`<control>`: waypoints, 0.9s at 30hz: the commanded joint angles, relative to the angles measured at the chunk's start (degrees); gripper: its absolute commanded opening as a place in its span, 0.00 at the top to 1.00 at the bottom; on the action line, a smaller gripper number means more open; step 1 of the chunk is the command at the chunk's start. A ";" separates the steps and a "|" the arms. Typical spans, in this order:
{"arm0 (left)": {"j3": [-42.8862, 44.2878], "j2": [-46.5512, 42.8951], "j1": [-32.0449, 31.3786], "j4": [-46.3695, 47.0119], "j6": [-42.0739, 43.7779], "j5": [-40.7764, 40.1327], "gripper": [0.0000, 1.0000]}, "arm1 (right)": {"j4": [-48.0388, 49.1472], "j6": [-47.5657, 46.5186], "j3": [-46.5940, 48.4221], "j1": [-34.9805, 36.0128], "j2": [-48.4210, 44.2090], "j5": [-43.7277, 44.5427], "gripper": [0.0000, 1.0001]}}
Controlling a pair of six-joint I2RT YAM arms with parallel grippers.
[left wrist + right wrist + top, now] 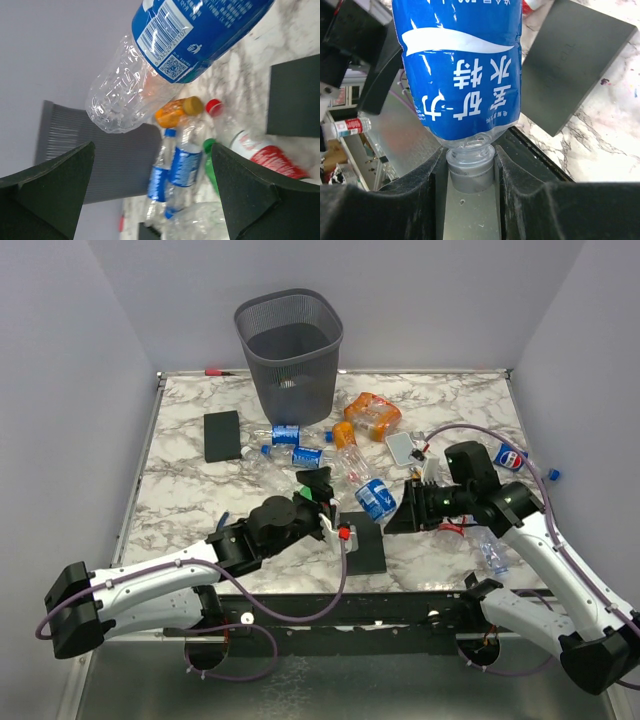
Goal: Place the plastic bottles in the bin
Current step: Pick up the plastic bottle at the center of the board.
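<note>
Many bottles (308, 456) on marbled table (190, 490), grey walls (420, 300), left fingers (50, 195) spread, right fingers (405, 200) pinching blue-labelled bottle (462, 65)

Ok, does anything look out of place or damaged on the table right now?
The blue-labelled bottle, gripped at its neck by the right gripper, has a crumpled clear base. Two flat black slabs lie among the scattered bottles. The bin stands upright.
</note>
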 commanded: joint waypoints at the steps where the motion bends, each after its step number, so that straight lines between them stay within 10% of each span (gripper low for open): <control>1: 5.75 3.25 -0.37 -0.69 15.59 -4.83 0.01 | -2.41 -2.02 3.03 0.40 -0.21 -4.23 1.00; 27: 16.21 15.16 -1.16 -6.54 29.27 -0.65 0.01 | 1.15 -1.17 5.87 1.81 -2.09 -12.79 1.00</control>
